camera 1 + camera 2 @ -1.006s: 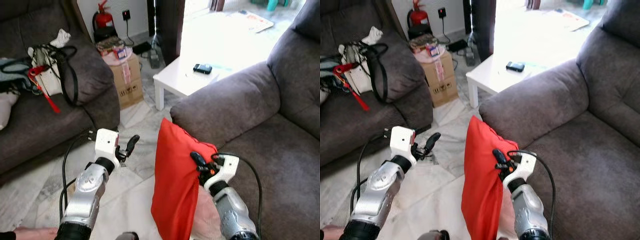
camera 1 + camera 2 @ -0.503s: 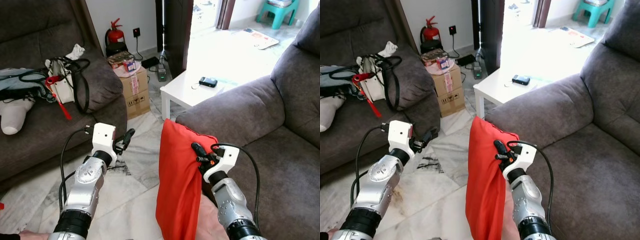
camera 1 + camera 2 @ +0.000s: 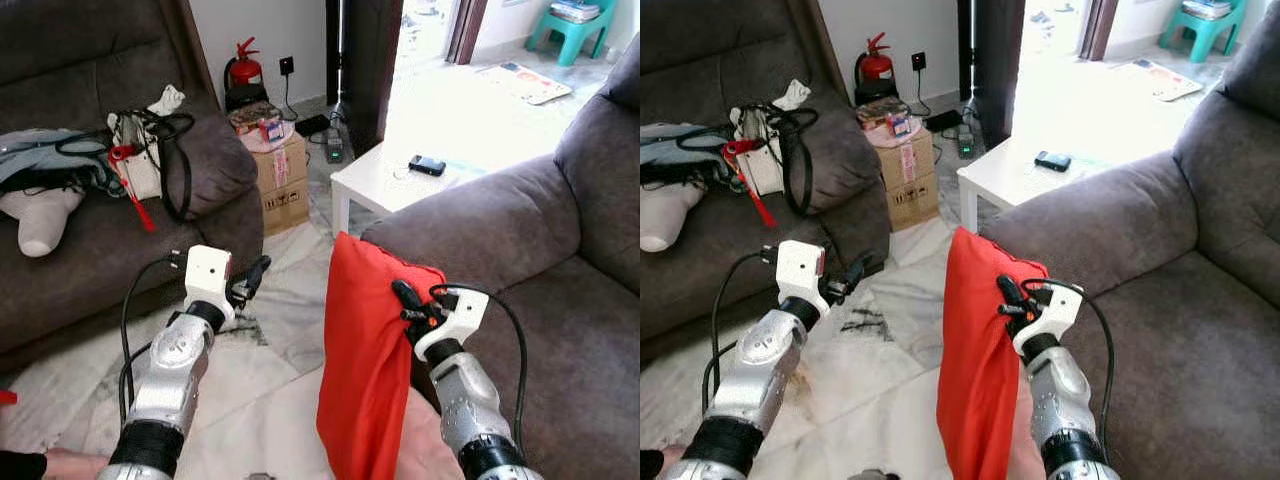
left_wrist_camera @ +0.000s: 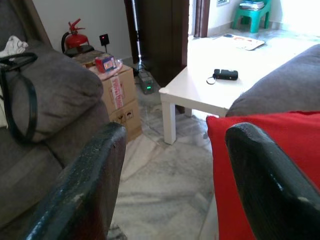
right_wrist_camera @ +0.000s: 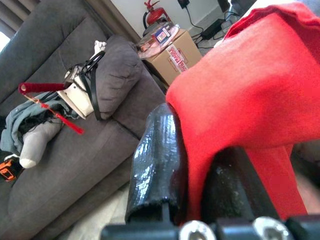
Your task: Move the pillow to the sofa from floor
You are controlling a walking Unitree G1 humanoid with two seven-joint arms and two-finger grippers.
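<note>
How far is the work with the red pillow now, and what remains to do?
Done: the red pillow is off the floor, hanging upright. In hand: the right gripper pinches its upper edge beside the grey sofa; the left gripper is open and empty. Left: carry the pillow over the seat and release it.

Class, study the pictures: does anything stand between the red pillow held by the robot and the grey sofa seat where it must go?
Nothing visible does. The right gripper holds the red pillow hanging beside the sofa, whose near armrest and seat cushion look bare. The left gripper is open, apart from it.
</note>
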